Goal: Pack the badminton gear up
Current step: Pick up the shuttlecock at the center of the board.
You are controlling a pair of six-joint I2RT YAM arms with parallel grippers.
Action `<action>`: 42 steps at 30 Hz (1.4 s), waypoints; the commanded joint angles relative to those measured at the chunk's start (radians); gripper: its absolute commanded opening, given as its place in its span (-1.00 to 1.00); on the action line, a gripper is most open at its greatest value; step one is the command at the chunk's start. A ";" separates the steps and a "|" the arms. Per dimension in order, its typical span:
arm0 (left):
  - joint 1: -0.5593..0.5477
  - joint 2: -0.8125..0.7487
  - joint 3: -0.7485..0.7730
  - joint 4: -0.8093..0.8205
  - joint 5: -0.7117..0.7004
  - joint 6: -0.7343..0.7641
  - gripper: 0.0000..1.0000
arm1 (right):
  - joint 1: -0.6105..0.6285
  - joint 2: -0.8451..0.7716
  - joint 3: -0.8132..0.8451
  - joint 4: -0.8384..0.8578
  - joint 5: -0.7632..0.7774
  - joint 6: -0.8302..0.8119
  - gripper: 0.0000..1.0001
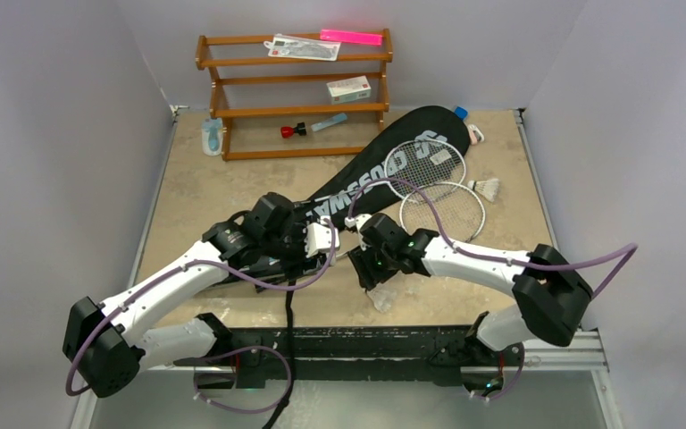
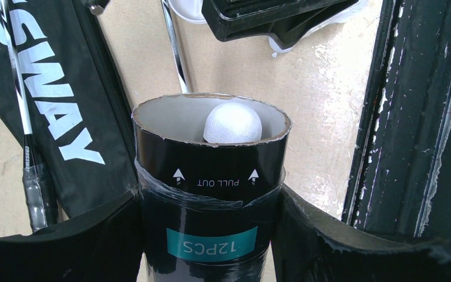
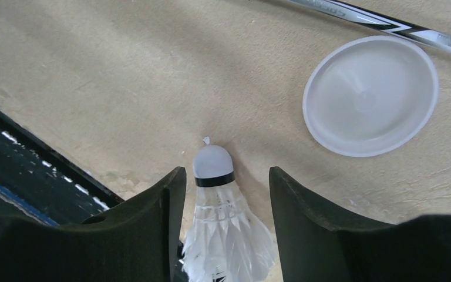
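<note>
Your left arm bends toward centre, left gripper (image 2: 208,195) clamped on the shuttlecock tube (image 2: 211,158). Your right gripper (image 3: 226,176) points down, jaws straddling a shuttlecock (image 3: 214,163) by the table's (image 1: 232,179) near edge; grip unclear.

Dark cylindrical tube (image 2: 211,235), open-ended, printed PULL OUT and 12PCS, clamped between left gripper (image 2: 210,197) fingers. White shuttlecock cork (image 2: 232,123) visible inside the tube.

Feather shuttlecock (image 3: 223,235), black band under cork, between right gripper (image 3: 226,176) fingers.

Long black bag (image 1: 384,170), lettered CROSSWAY, lying diagonally. Two silver-framed rackets: far racket (image 1: 424,164) head overlapping bag, near racket (image 1: 442,213) head just beside it. Loose shuttlecock (image 1: 487,188) right of the heads.
</note>
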 commanded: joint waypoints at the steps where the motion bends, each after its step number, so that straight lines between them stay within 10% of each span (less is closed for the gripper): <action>1: 0.003 -0.027 0.044 0.028 0.028 0.001 -0.11 | 0.012 0.032 0.037 -0.025 0.017 -0.034 0.10; 15: 0.003 -0.032 0.045 0.029 0.033 0.000 -0.11 | 0.038 0.114 0.066 -0.055 0.030 -0.050 -0.29; 28: 0.003 -0.043 0.092 0.019 0.018 -0.005 -0.26 | 0.036 -0.399 0.052 0.139 0.123 0.014 -0.45; 42: 0.003 -0.083 0.729 -0.187 -0.010 -0.325 -0.28 | 0.036 -0.597 0.076 0.159 0.285 -0.002 -0.51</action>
